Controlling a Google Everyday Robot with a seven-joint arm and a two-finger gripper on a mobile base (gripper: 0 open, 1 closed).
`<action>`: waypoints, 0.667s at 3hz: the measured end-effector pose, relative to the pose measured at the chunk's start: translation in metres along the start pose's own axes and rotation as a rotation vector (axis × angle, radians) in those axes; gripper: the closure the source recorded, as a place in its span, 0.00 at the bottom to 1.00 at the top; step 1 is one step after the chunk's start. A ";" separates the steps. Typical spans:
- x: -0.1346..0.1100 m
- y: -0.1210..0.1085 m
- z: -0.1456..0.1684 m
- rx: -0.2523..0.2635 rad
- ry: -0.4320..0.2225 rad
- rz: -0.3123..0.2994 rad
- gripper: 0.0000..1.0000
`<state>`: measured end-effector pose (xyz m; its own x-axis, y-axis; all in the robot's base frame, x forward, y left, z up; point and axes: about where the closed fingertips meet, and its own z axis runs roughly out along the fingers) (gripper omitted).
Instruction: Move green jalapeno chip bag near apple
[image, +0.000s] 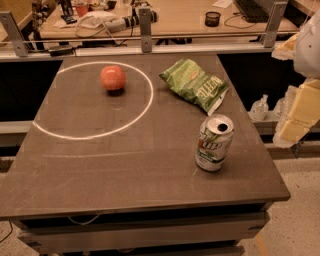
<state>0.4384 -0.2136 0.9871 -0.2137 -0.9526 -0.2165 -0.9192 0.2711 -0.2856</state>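
Observation:
The green jalapeno chip bag (195, 83) lies flat and crinkled on the dark table, at the back right, its white end seam pointing toward the front right. The red-orange apple (113, 77) sits at the back left, inside a thin white ring of light, about a bag's length to the left of the bag. My gripper (299, 112) shows as pale, boxy parts at the right edge of the view, off the table's right side and level with the bag. It touches nothing.
A green-and-white soda can (214, 142) stands upright, opened, in front of the bag near the right edge. The table (125, 165) drops off at the front and right. A cluttered desk (175, 17) and a metal rail stand behind it.

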 end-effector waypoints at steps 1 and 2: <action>0.000 0.000 0.000 0.000 0.000 0.000 0.00; -0.001 -0.016 -0.001 0.064 -0.031 0.054 0.00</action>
<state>0.4529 -0.2169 0.9926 -0.2512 -0.9319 -0.2617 -0.8832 0.3313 -0.3319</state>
